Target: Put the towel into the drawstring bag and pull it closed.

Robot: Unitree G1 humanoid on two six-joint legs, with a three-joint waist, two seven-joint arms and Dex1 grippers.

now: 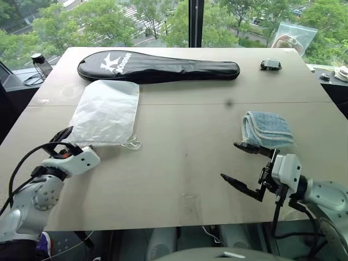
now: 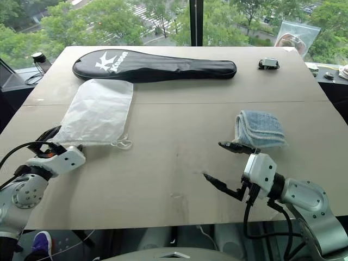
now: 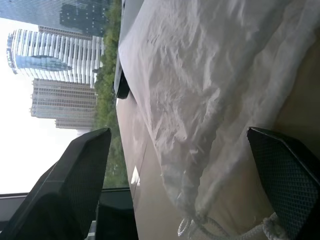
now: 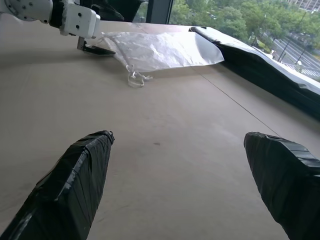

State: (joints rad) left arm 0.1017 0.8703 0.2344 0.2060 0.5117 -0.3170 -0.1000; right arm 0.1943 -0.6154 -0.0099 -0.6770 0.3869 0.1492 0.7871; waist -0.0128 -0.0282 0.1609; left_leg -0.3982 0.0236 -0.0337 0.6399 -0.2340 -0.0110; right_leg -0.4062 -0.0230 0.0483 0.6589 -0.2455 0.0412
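From the head camera, the drawstring bag (image 1: 107, 112) lies flat on the table (image 1: 185, 163) at the left. Its long axis runs from the near edge toward the far one, and its mouth with the white cords (image 1: 132, 143) faces the robot. The bag looks flat, with nothing seen inside. The towel (image 1: 268, 128) sits folded on the right, well apart from the bag. A long black racket cover (image 1: 157, 67) lies crosswise beyond the bag.

The left gripper (image 1: 61, 140) is at the bag's near corner, fingers apart. The right gripper (image 1: 242, 166) is just in front of the towel, fingers spread wide and holding nothing.

In the left wrist view, the bag's gathered mouth lies between the parted fingers (image 3: 82, 175).

In the right wrist view, bare table lies between the spread fingers (image 4: 85, 170), with the bag beyond.
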